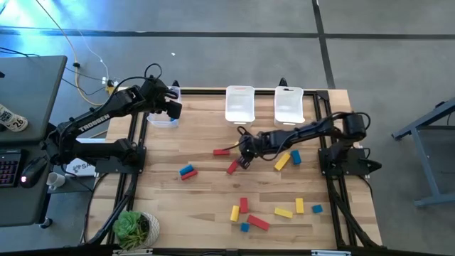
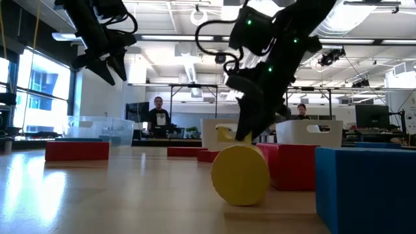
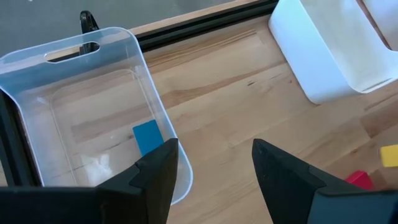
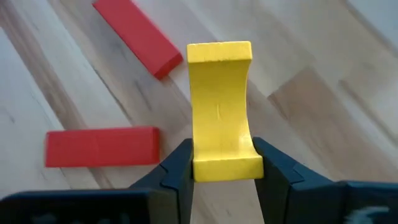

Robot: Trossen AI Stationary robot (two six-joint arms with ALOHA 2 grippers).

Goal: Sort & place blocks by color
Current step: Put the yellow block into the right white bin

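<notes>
Robotics lab / open workshop floor. Wooden worktable (image 1: 213,192) on a black frame, 2 arms bolted to it. Low view: exposed ceiling ducts and strip lights (image 2: 195,49), rows of benches with monitors (image 2: 370,117), 2 people (image 2: 158,116) standing behind. Side desk with keyboard (image 1: 8,169), concrete floor (image 1: 213,43).

A light wooden desk (image 1: 206,206) carried three rectangular plastic bins (image 1: 239,104), one clear and two white; a small green potted plant (image 1: 133,228) stood at one corner.

Grey floor (image 1: 213,50), bright ceiling lights (image 2: 195,65).
</notes>
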